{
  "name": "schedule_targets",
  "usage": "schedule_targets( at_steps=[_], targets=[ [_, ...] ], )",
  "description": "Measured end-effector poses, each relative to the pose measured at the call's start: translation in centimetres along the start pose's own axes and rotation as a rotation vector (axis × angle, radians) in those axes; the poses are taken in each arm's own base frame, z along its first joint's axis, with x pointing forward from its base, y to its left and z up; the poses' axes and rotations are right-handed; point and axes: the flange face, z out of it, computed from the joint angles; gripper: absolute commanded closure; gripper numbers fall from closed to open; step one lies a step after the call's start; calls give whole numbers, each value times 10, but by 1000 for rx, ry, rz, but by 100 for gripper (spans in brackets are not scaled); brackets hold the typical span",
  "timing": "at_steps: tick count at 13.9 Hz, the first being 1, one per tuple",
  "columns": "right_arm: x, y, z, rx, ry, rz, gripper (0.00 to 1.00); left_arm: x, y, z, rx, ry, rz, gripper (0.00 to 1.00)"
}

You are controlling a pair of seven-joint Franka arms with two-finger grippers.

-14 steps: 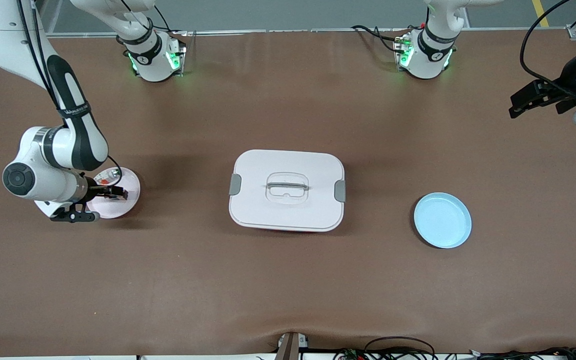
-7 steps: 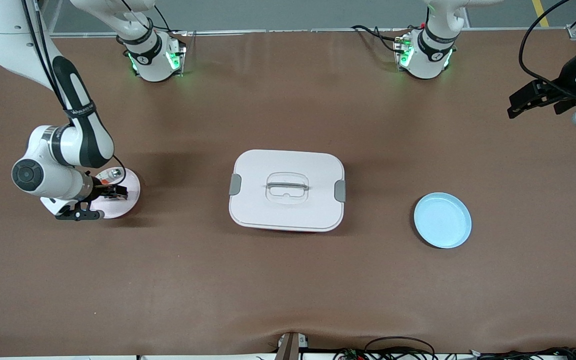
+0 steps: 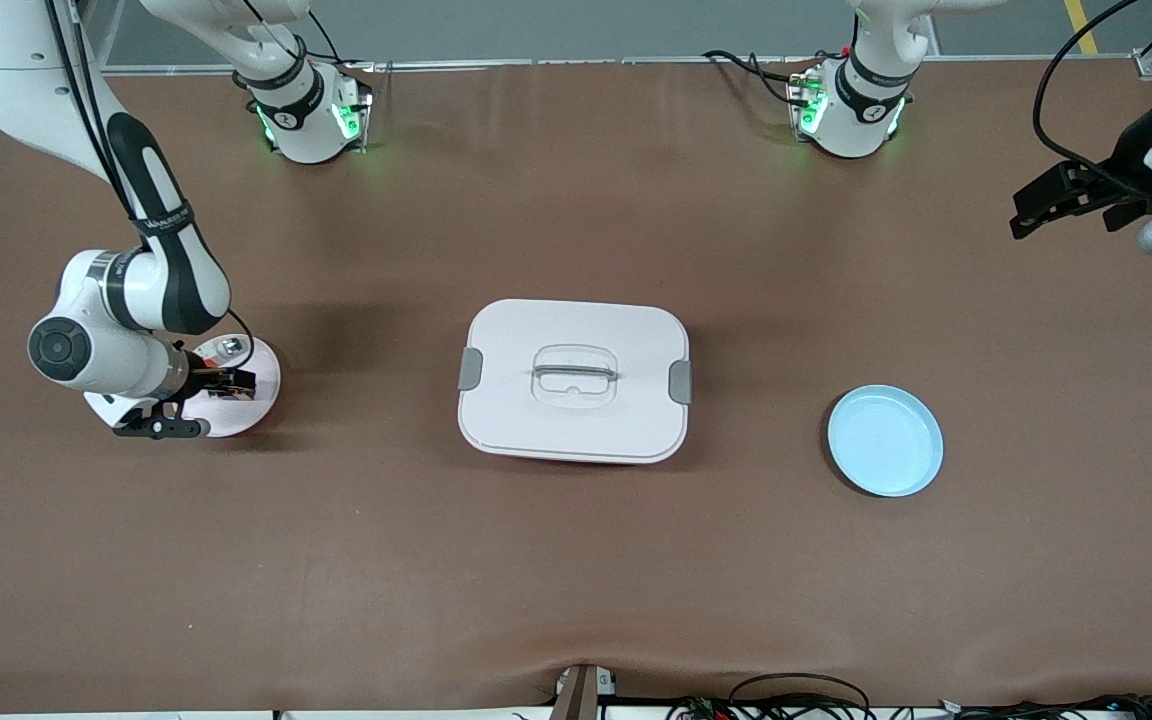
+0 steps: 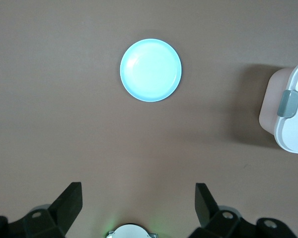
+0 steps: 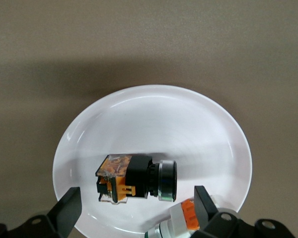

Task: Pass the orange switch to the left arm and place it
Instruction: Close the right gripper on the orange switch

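Blue plate (image 3: 885, 441): you find it nearest the front camera, toward the left arm's end of the table, bare and well apart from the box.

Box (image 3: 574, 380): it sits mid-table between the two plates, lid on, a grey latch at each end, handle lying in its recess. In the left wrist view you see only one corner and latch (image 4: 288, 103).

White plate (image 3: 248, 378): it lies toward the right arm's end of the table, about level with the box.

Orange switch (image 5: 134, 177): you see it lying on its side on the white plate, black body with an orange part and a clear cover, touching nothing but the plate. A second component with an orange band and a silver-green body (image 5: 176, 220) lies just beside it on the same plate.

Right gripper (image 3: 221, 384): it hangs low over the white plate, fingers spread wide and holding nothing; the switch lies between the two fingertips (image 5: 69, 208) but below them.

Left gripper (image 3: 1041, 195): you see it raised over the table edge at its own end, released and unloaded, its arm waiting.
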Motion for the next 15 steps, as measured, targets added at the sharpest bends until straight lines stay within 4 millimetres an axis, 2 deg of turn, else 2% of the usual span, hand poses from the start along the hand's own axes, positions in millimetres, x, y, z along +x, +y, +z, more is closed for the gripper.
schedule_targets(
  at_steps=[5,10,15],
  targets=[
    [0,0,2,-11,13,5,0,5,6,3,-28,-2,8,0],
    [-1,-3,14,-44,16,-31,0,5,12,4,-59,-8,16,0],
    [-3,-9,24,-45,11,-38,0,1,47,9,-59,-20,74,0]
  ],
)
